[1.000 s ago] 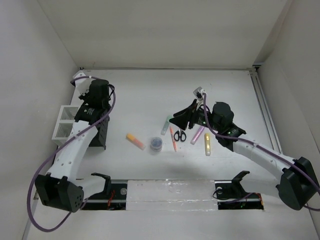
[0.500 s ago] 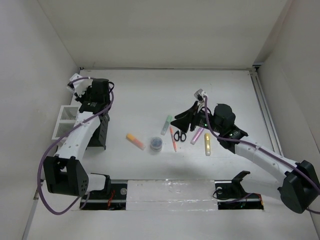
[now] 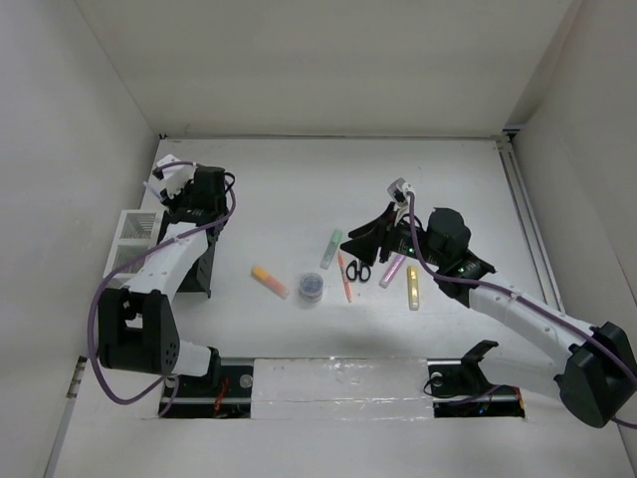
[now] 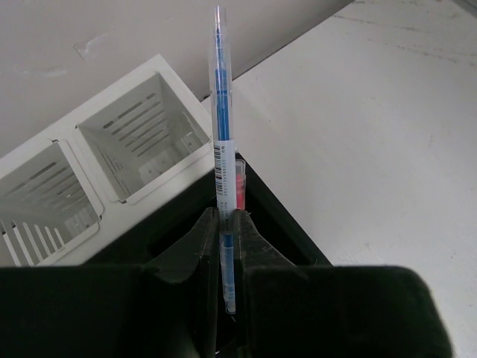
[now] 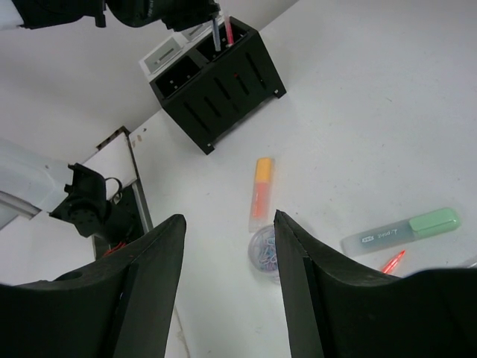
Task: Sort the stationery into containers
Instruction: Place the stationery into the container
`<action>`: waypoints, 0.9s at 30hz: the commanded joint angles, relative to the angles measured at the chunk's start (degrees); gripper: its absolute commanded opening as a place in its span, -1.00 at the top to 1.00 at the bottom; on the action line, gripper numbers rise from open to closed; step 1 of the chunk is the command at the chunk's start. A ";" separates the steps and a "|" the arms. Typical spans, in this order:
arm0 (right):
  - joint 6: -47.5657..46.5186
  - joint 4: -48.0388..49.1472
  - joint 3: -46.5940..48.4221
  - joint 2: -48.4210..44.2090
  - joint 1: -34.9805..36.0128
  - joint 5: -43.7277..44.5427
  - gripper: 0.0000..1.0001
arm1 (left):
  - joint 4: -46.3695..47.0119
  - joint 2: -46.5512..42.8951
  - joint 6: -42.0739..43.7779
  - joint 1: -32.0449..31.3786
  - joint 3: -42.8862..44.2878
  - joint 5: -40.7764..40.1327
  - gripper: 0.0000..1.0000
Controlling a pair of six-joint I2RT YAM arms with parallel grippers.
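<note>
Left wrist view: your left gripper [image 4: 224, 224] pinches a blue pen [image 4: 222, 127] between its two dark fingers [image 4: 203, 239], which are pressed flat against the barrel. The pen stands upright over the black holder [image 4: 287, 231], just beside a red pen [image 4: 240, 183] already standing in it. The white organiser [image 4: 112, 149], with slotted walls and two square wells, sits touching the holder's far side.

- **Blue pen:** a thin, stiff tube of clear plastic with a blue core and a barcode label. It probably weighs very little and its smooth barrel may slip or swing in the grip. You hold it near its lower end, so most of its length stands above the fingers. Lower it straight.
- **Holder:** rigid black plastic with vertical slots in its side wall, as the right wrist view shows.

Right wrist view: your right gripper [image 5: 227, 298] hangs with its fingers spread and nothing between them. On the white table [image 5: 387, 112] below it lie:

- an orange highlighter [image 5: 261, 195], chunky and blunt, easiest to take across its middle;
- a green highlighter [image 5: 402, 231] with a frosted body;
- a small round tub [image 5: 266, 252] that seems to hold paper clips, best kept level.

Top view: black-handled scissors [image 3: 357, 270] and pink [image 3: 393, 269] and yellow [image 3: 412, 287] highlighters lie near the right gripper. The scissors are hard and flat, so take them at the handles.
</note>
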 commanded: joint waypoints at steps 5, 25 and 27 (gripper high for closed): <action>-0.42 2.01 0.02 -1.90 -0.24 -0.92 -0.14 | 2.18 1.68 0.96 -0.05 -1.45 -0.85 1.00; -0.42 2.01 0.02 -1.90 -0.24 -0.92 -0.17 | -6.60 3.79 -7.82 -2.60 1.45 -5.51 0.28; -0.42 2.01 0.02 -1.90 -0.24 -0.92 -0.17 | -6.08 1.26 -6.33 -2.60 1.45 -5.50 0.07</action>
